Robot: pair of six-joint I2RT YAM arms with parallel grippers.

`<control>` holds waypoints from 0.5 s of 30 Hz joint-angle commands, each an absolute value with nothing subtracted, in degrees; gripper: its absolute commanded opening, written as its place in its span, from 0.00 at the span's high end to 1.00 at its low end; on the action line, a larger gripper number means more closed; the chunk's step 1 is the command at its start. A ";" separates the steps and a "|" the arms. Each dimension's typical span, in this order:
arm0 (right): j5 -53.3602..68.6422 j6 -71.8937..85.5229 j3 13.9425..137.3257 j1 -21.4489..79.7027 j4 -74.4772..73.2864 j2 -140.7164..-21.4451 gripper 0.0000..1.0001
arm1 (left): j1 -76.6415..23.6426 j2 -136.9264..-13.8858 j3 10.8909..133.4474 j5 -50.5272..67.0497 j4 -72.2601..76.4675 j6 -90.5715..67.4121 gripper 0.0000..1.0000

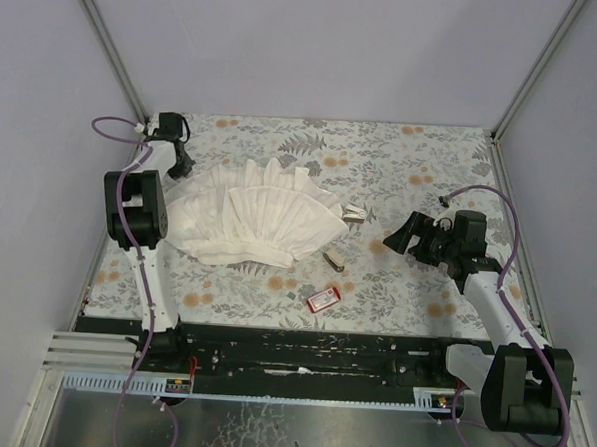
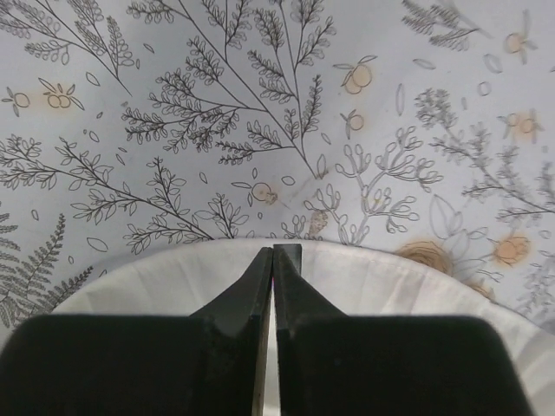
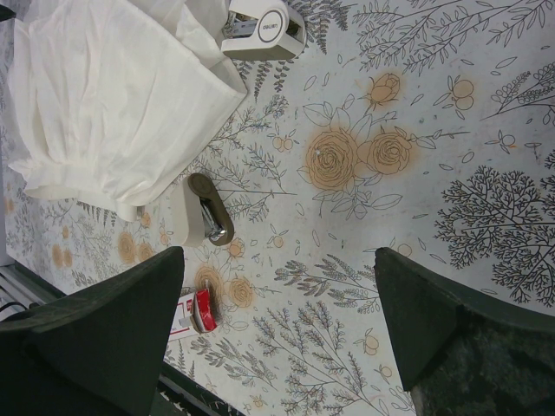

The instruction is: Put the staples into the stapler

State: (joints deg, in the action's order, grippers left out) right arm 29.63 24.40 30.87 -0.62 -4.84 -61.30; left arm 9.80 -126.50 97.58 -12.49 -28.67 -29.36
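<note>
The stapler [image 1: 333, 258] lies on the flowered table just right of the white cloth; in the right wrist view the stapler [image 3: 205, 212] shows a pale body, a dark arm and bright metal inside. The red staple box [image 1: 324, 299] lies nearer the front edge, and only part of this red box [image 3: 194, 312] shows beside my right gripper's left finger. The staples themselves are hidden. My right gripper [image 1: 396, 235] [image 3: 277, 260] hovers open and empty to the right of both. Far off at the back left, my left gripper [image 1: 186, 171] [image 2: 274, 251] is shut at the cloth's edge.
A big white pleated cloth [image 1: 254, 221] [image 2: 156, 277] [image 3: 113, 95] covers the table's middle left. A small white-and-grey boxy item [image 1: 354, 214] [image 3: 263, 19] sits at its right tip. The black base rail [image 1: 302, 349] runs along the front.
</note>
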 commanded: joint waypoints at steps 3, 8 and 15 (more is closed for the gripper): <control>29.88 23.64 31.11 -0.18 -4.50 -61.44 0.03 | 10.38 -120.85 95.17 -11.34 -22.36 -31.64 1.00; 29.99 23.56 31.16 -0.18 -4.42 -61.78 0.03 | 10.10 -115.89 88.67 -7.75 -20.08 -33.06 1.00; 30.89 23.64 31.38 -0.18 -3.87 -62.68 0.03 | 4.37 -102.10 68.29 -1.70 -13.90 -35.19 1.00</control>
State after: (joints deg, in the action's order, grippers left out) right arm 29.65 24.40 30.87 -0.62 -4.84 -62.13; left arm 8.45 -109.47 77.62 -6.20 -20.51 -32.93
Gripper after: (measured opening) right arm 0.971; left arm 0.001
